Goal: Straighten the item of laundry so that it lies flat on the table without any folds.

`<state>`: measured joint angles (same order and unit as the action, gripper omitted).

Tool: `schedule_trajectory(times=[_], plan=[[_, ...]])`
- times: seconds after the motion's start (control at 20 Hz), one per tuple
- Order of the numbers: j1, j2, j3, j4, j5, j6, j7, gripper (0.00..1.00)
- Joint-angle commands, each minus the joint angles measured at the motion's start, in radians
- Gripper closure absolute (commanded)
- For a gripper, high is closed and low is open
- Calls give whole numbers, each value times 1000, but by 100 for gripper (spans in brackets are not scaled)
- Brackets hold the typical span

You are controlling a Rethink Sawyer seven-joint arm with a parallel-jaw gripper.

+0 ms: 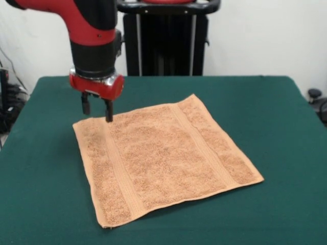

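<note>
The orange-tan terry towel [163, 158] lies spread out on the dark green table [271, 102], turned at an angle, with no folds showing. A flat woven band runs near its left edge [120, 173] and another near its right edge [202, 143]. My gripper [97, 113] hangs from the red and black arm over the towel's far-left corner. Its two dark fingers [109, 111] stand apart with nothing between them. One fingertip is at the towel's far edge; the other is just outside that corner, above the green cloth.
The black pedestal [163, 41] stands behind the table's far edge. Dark cables and gear [7, 102] sit off the table at the left, and a small black object [314, 94] at the right. Green cloth surrounds the towel on all sides.
</note>
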<state>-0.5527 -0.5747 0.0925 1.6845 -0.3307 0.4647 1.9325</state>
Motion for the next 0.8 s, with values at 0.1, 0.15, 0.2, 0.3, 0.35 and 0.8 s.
schedule_trajectory(times=[0.1,0.15,0.2,0.3,0.35,0.8], plan=[[4,-122,120,98,10,182,-109,0],[4,-132,119,106,8,180,-106,0],[5,-133,116,106,1,172,-103,0],[3,-122,110,104,-13,150,-95,0],[-5,-113,114,103,-19,143,-102,0],[-68,-83,147,76,-41,172,-160,0]])
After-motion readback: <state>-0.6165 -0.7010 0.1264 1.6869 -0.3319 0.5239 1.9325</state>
